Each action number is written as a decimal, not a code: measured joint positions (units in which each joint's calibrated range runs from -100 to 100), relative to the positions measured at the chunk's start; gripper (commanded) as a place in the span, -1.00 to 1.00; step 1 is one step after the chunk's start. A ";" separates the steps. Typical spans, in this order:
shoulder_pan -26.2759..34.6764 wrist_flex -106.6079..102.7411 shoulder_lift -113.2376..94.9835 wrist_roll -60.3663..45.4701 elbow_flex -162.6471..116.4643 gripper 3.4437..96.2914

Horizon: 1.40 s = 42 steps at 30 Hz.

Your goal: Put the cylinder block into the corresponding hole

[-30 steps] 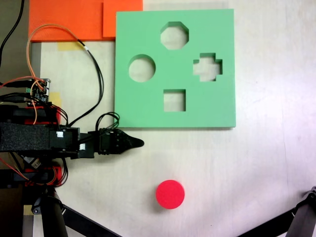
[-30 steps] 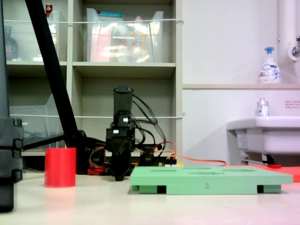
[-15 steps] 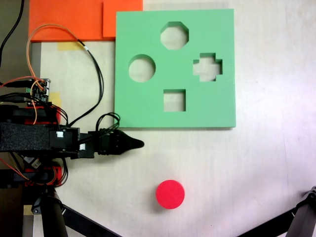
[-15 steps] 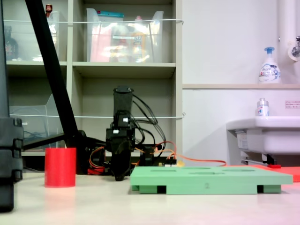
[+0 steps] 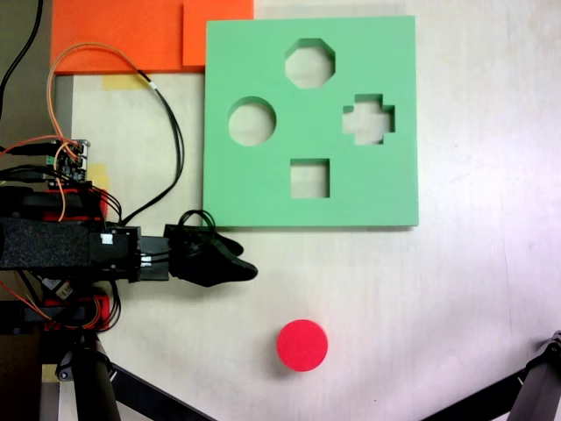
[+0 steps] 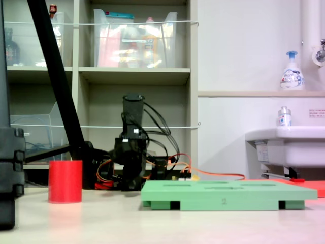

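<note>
gripper (image 5: pixel 238 266): jaws slightly parted, holding nothing, low beside the green foam board (image 5: pixel 386 189)
cylinder block (image 5: pixel 302 345): upright on table, apart from gripper
circular hole (image 5: pixel 252 121): unfilled

A utility or laboratory room is indicated by open shelving (image 6: pixel 137 76) stocked with clear storage bins (image 6: pixel 134 38), a wall-mounted white sink (image 6: pixel 287 145) with a soap dispenser (image 6: pixel 292 71) above it, and exposed wiring (image 5: pixel 114 96) laid across a pale bench (image 5: pixel 465 289).
</note>
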 measured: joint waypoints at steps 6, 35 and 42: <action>-1.95 20.36 0.00 22.37 0.00 0.05; -9.28 68.53 68.67 30.92 15.38 0.85; -9.96 68.62 90.70 32.09 25.87 0.85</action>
